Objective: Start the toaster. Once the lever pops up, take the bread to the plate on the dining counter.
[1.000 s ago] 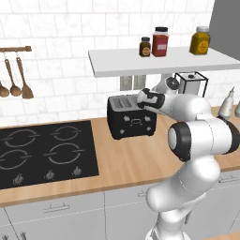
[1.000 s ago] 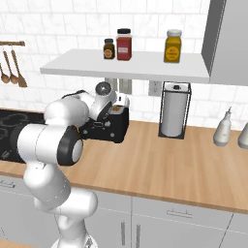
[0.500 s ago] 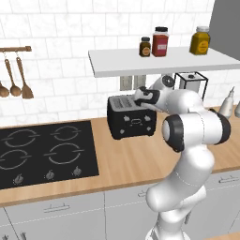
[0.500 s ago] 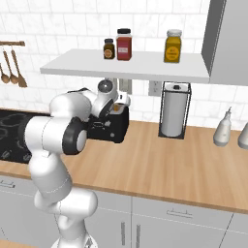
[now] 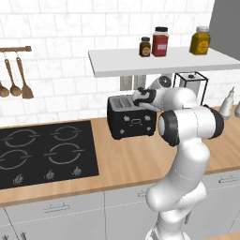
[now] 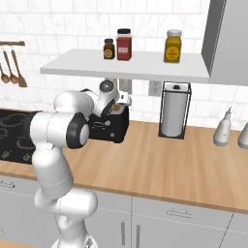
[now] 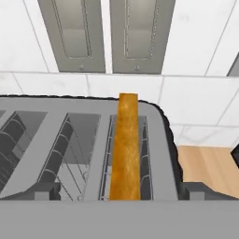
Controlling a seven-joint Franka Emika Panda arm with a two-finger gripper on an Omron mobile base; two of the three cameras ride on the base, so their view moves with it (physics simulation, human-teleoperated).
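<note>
Now gripper [image 5: 139, 98] open above toaster [image 5: 130, 117] — bread [image 7: 124, 149] in slot.

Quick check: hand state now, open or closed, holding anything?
Hand: open, holding nothing, poised over the bread in the toaster.

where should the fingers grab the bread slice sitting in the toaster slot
Grip the tan-brown bread slice by its exposed top crust, coming straight down from above the black boxy toaster. It stands on edge in the slot, so one finger goes on each flat face.
</note>
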